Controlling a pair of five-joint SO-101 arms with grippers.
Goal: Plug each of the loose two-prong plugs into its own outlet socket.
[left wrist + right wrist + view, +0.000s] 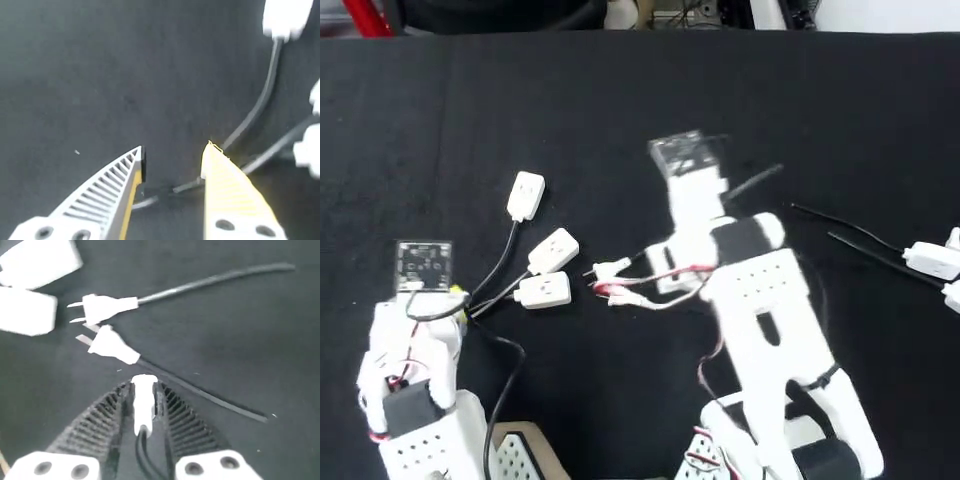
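My right gripper (144, 384) is shut on a white two-prong plug (144, 402), its black cord trailing back between the fingers. Just ahead on the black table lie two loose white plugs (107, 306) (109, 344), prongs toward two white outlet sockets (37, 257) (25, 310). From above, those plugs (610, 268) (620, 296) lie right of three sockets (525, 195) (553, 250) (542, 290) on black cords. My left gripper (175, 156) is open above the sockets' cords (260, 105), holding nothing; it sits at the near left (460, 300).
Two more white cord ends (930, 258) (952, 295) lie at the right edge, and thin black cords (840, 225) run toward them. A tan base plate (525, 450) sits at the front between the arms. Black tabletop (620, 90) stretches behind the sockets.
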